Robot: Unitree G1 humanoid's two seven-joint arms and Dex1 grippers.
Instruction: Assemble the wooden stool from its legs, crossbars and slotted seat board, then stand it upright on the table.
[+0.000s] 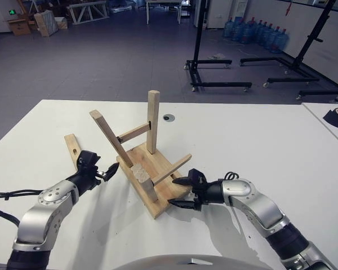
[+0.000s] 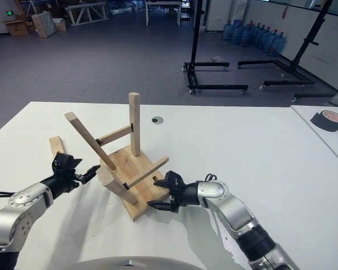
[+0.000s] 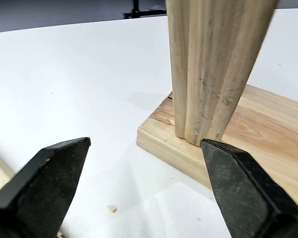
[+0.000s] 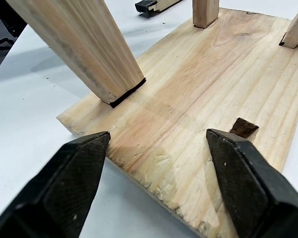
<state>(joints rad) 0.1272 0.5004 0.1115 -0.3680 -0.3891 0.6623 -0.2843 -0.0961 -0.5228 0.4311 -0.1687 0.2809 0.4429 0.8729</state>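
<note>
On the table (image 1: pixel 259 140) the seat board (image 4: pixel 198 84) carries three legs (image 1: pixel 152 121); we hold our left gripper (image 1: pixel 111 171) and right gripper (image 1: pixel 173 192) spread beside it.

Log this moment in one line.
seat board flat, three legs in, one slot empty; loose leg left of it; left gripper open; right gripper open at board's near end

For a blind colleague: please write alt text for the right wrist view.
The open right gripper faces the edge of the seat board, which lies on the white table. A leg is socketed into the board close by, near an empty slot.
</note>
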